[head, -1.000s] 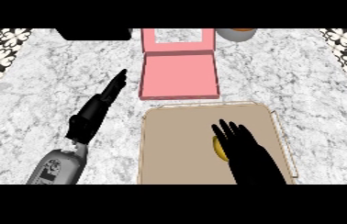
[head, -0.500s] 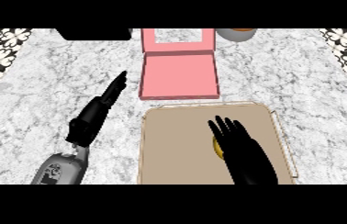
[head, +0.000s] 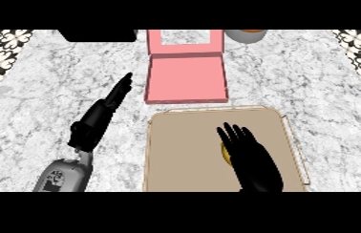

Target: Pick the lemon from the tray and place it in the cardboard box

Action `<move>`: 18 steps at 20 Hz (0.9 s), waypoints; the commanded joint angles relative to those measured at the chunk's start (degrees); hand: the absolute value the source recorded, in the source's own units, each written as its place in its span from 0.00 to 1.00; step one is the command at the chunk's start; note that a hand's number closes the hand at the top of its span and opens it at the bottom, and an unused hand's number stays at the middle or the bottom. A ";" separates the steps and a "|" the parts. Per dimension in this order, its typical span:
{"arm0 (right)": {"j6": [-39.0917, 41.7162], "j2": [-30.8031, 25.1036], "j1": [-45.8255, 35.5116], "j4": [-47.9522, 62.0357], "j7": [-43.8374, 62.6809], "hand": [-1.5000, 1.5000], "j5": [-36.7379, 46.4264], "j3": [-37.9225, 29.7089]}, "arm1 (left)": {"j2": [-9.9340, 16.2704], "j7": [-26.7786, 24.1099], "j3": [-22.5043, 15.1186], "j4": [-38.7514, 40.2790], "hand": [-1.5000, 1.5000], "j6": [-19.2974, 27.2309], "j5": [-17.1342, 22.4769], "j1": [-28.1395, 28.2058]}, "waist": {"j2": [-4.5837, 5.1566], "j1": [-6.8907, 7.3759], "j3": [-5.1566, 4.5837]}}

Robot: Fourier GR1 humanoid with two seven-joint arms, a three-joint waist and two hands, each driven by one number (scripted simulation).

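**Right hand over the lemon on the tray**

On the left, the left hand [head: 106, 111] lies over the marbled counter [head: 49, 84] with its fingers straight, pointing far and a little right, holding nothing. Just right of its fingertips sits the pink cardboard box [head: 187, 77], lid flung open toward the far side. Nearer, the tan tray [head: 183, 151] takes up the middle. Over its right half the right hand [head: 250, 158] is spread flat, fingers straight, covering most of the lemon [head: 224, 153]; only a yellow sliver shows at the hand's left edge.
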 commanded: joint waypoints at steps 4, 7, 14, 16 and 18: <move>-5.68 -0.45 2.62 6.14 -4.46 0.00 2.53 -0.67 | -0.77 1.51 2.31 -0.11 0.50 -2.20 -0.40 -1.40 | 0.01 -0.05 0.01; -2.54 1.35 1.37 4.74 -1.98 0.00 4.10 -0.52 | -0.11 0.28 4.27 1.05 0.50 -3.79 -0.13 -1.39 | 0.00 -0.07 0.00; -5.99 1.47 -2.01 13.24 -4.52 0.00 7.21 -2.63 | -1.32 2.12 2.19 -3.83 0.50 -3.81 -1.83 2.35 | -0.01 0.19 0.01; -6.18 1.97 -0.75 13.81 -6.04 1.00 5.83 -3.17 | -3.71 -1.60 2.01 1.62 0.50 -2.50 -2.97 0.14 | 0.02 -0.01 0.01; -6.35 1.34 1.42 11.30 -5.97 1.00 7.05 -1.29 | -1.92 -1.44 4.74 3.40 0.50 -4.65 -1.20 -1.83 | 0.01 -0.10 0.00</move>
